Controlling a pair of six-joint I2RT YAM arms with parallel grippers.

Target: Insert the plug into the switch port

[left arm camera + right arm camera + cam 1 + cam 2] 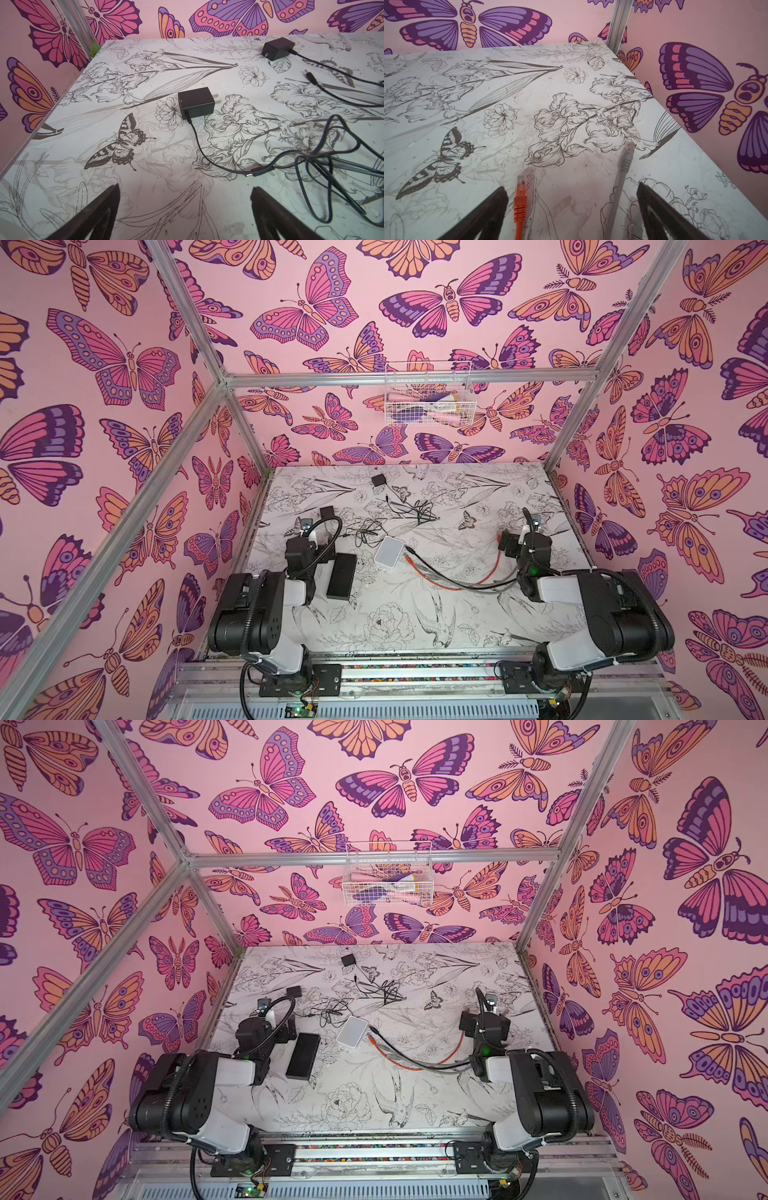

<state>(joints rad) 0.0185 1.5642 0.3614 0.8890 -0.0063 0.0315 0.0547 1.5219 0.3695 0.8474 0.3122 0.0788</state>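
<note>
So nothing is done yet — my left gripper [185, 187] and my right gripper [572, 186] both stand spread wide and hold nothing. The orange plug [520, 204] lies on the table [577, 207] under my right jaws, a grey plug [626, 164] close by, while the black box [341, 576] I take for the switch sits beside my left arm with no cable in it that I can see. All is left, I judge: grasp a plug, carry it across, line it up with a port and push home.
</note>
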